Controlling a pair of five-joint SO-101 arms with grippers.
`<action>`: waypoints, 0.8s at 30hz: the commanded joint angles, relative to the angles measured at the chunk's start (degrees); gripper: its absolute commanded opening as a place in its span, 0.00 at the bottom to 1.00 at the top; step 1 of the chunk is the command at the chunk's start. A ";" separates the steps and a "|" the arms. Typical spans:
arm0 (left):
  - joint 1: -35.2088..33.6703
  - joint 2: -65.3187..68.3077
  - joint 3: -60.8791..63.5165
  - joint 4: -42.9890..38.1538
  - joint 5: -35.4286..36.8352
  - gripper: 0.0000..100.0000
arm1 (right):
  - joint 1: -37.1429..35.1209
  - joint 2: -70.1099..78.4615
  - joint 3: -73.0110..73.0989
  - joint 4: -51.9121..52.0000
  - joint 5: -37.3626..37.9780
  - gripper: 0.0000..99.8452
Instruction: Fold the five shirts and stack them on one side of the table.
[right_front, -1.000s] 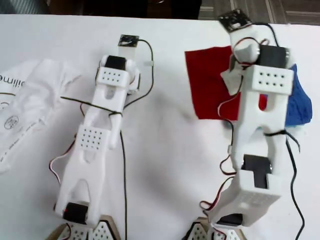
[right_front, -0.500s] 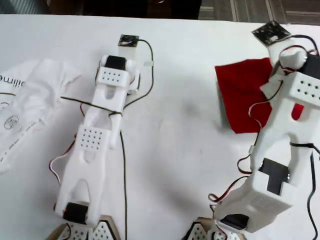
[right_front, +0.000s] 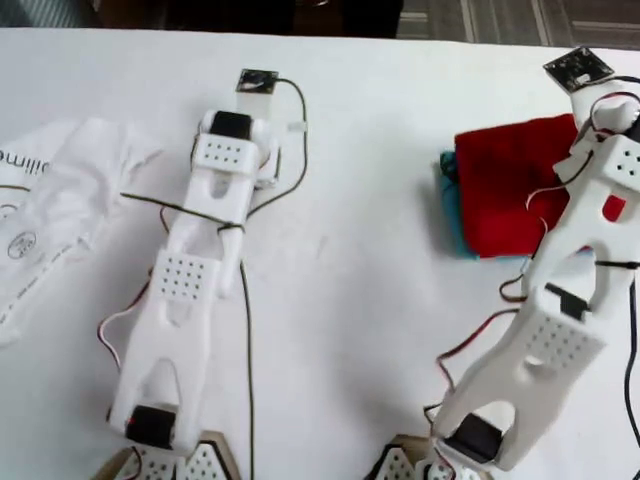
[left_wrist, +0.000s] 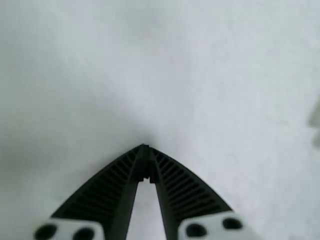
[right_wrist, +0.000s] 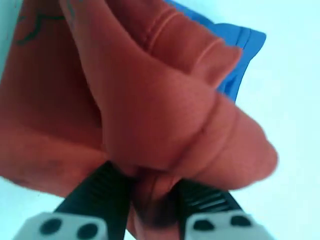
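A red shirt (right_front: 505, 190) lies bunched at the table's right side on top of a blue shirt (right_front: 450, 205), whose edge peeks out on the left. In the right wrist view my right gripper (right_wrist: 150, 177) is shut on a thick fold of the red shirt (right_wrist: 150, 100), with the blue shirt (right_wrist: 245, 45) beyond it. A crumpled white plastic bag lies at the left edge. My left gripper (left_wrist: 144, 152) is shut with nothing in it, just above bare white table, right of the white plastic bag.
The left arm (right_front: 195, 270) stretches up the middle-left of the table (right_front: 370, 290), with black cables trailing beside it. The right arm (right_front: 565, 320) leans toward the right edge. Bare tabletop lies between the two arms.
My right arm has swung to the right, carrying the red shirt from mid-table onto the blue shirt near the right edge. The left arm has not moved.
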 joint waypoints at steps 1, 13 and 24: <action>-1.58 -0.26 -1.10 -0.97 0.44 0.03 | 0.66 6.37 -10.37 -0.66 1.76 0.02; -1.58 -0.26 -1.10 -1.05 0.44 0.03 | 1.10 15.16 -21.54 -1.27 2.37 0.31; -1.05 -0.26 -1.10 -1.05 0.26 0.03 | 2.77 15.60 -31.38 -4.35 -14.42 0.26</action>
